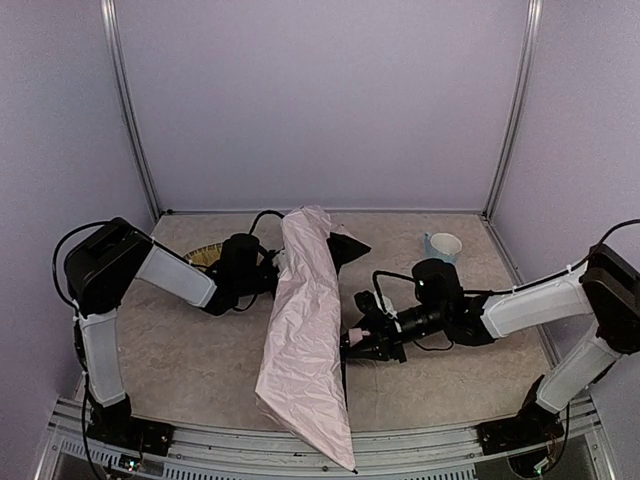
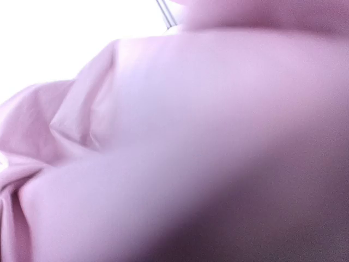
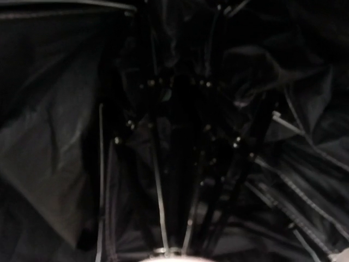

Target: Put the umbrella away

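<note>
Left wrist cam: nothing but blurred pink umbrella [image 2: 180,153] fabric, too close to focus, and none of my fingers show. Top cam: my left gripper [image 1: 274,266] tips vanish behind the canopy at its 9 o'clock side, so I can't tell what they pinch. Woven tray [image 1: 203,256] is mostly hidden behind my left arm [image 1: 175,275]. Right wrist cam: dark umbrella inside, with a pale blur [image 3: 169,258] cut off at 6 o'clock. Right gripper [image 1: 357,340] gap is too small to read.

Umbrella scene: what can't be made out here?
- Left pincer: top view, tips hidden behind the umbrella; left wrist view is only blurred pink fabric.
- Right pincer: top view, dark and too small; right wrist view shows black lining, ribs and a pale blur.
- Tray: top view, mostly behind left arm.
</note>
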{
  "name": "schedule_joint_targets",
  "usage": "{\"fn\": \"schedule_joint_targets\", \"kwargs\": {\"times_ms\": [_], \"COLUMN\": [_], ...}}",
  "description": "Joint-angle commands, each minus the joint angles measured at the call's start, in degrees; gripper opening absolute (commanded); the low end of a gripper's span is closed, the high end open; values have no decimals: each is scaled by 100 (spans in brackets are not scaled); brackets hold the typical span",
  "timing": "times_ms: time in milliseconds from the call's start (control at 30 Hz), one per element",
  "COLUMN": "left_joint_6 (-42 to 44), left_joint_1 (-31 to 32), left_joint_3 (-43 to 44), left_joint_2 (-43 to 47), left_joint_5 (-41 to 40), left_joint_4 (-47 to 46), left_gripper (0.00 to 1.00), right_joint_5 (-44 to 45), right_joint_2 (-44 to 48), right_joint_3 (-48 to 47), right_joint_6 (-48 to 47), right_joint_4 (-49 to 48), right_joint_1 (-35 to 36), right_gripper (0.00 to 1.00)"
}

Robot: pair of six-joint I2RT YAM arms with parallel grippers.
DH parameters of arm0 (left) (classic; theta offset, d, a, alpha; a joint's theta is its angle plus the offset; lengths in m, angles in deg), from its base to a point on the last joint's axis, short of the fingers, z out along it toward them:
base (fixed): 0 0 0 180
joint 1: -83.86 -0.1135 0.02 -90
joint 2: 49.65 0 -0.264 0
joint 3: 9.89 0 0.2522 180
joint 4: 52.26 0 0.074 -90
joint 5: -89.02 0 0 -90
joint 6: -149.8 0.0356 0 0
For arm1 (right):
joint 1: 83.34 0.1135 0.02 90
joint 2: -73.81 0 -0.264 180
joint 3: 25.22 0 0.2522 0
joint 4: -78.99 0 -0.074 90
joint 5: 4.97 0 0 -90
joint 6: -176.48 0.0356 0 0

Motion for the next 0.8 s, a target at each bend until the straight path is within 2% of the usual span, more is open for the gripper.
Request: {"fn": "schedule_joint_targets", "kwargs": {"times_ms": [0,33,67,133,167,200,233,333,433,600,767], "left_joint_6": [65,22,-19,-92,-124,-199,-471,-850,-1138,-1694,-1845], "left_joint_1": [-27,-38,-38,-33,-39,-54,-65,-114,-113,-330,-541], "left_joint_3": [443,407,385,330,335,339,332,388,394,502,163], "left_joint_2": [-184,-177,-148,-73,-28,23,88,344,582,895,1347], "left_joint_5": [-387,-604,-749,-1348,-1720,-2203,-2501,-2696,-3186,-4081,-4994], "left_joint_4": [-88,-70,-56,126,321,517,603,1160,1340,1788,1527], "left_gripper": [0,4,13,49,59,65,76,85,98,99,99], "right_joint_5": [-195,-272,-352,-664,-819,-856,-856,-974,-1047,-783,-671], "right_joint_2": [-711,-922,-1014,-1301,-1425,-1569,-1678,-2044,-2306,-2563,-2607], "right_joint_3": [-3,-7,-1,27,38,13,-18,-182,-244,-507,-559], "right_joint_6": [271,288,355,664,790,868,893,922,1065,1048,1017], "right_joint_4": [-314,-361,-439,-762,-868,-904,-888,-695,-604,86,527], "right_joint_1": [95,55,-9,-212,-302,-385,-449,-594,-758,-856,-865], "right_gripper": [0,0,0,0,0,0,0,0,0,0,0]}}
